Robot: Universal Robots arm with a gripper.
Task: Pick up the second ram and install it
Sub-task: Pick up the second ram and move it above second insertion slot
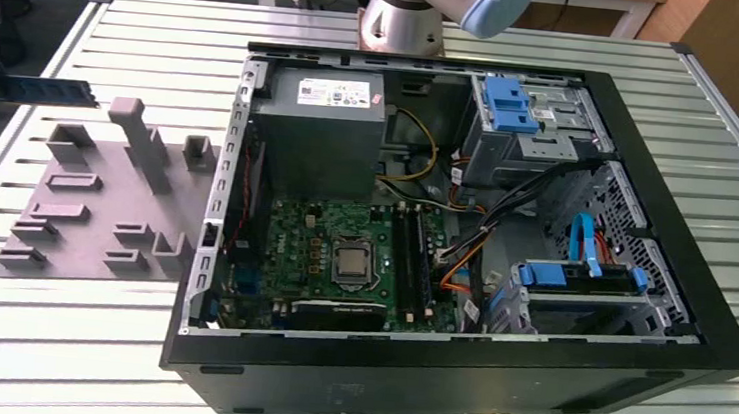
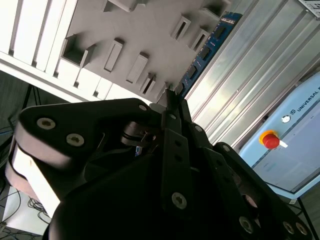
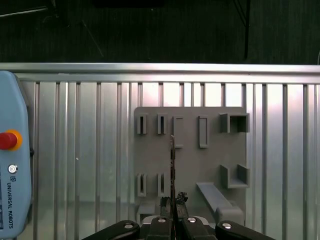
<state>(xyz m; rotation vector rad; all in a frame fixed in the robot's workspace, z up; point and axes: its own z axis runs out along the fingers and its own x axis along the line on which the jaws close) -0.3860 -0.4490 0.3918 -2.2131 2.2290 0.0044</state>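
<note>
In the exterior view, the thin, flat, dark blue memory stick, the second ram [image 1: 55, 91], hangs level at the far left. One end is pinched in the black gripper [image 1: 0, 84] and the free end points to the exterior view's right. It sits above the slatted metal table [image 1: 157, 28], beside the grey plastic fixture [image 1: 88, 213] with its upright blocks. It is well apart from the open black computer case [image 1: 720, 328], whose long black motherboard slots [image 1: 408, 256] lie beside the processor.

In the second wrist view, the fingers [image 2: 176, 107] are closed narrowly on the stick's end (its row of black chips shows along the blade).

In the first wrist view, the stick appears edge-on over the fixture, gripped at its near end. A light blue pendant with a red button [image 3: 9, 140] lies on the table.
</note>
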